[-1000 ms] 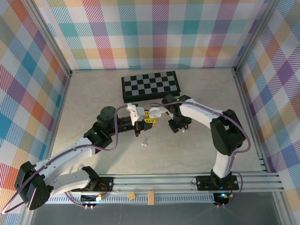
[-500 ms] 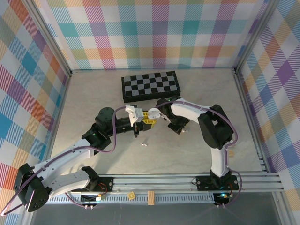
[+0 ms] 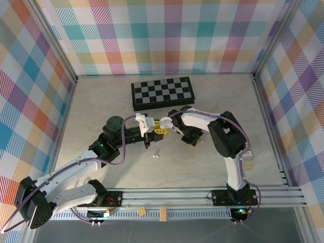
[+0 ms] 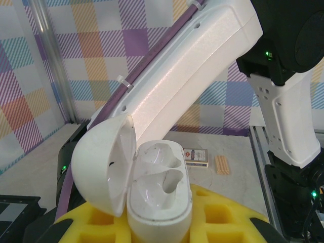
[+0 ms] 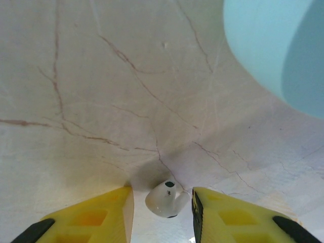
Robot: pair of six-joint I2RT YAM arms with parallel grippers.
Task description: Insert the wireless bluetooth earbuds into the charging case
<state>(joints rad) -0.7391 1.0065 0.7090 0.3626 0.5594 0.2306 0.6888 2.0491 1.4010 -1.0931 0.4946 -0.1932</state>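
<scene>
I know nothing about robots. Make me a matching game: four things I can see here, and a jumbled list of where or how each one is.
Things:
1. charging case
2. white earbud
3. checkerboard
4. gripper jaws

Descriptions:
A. black and white, at the far side of the table
B. lid open, both sockets empty
C. lying between two yellow jaws
D. yellow

Pairs: 1-B, 2-C, 3-A, 4-D

Left gripper [image 3: 161,129] clamped (arm [image 3: 76,169] outstretched), right gripper [image 5: 162,198] low, jaws apparently slightly apart
</scene>
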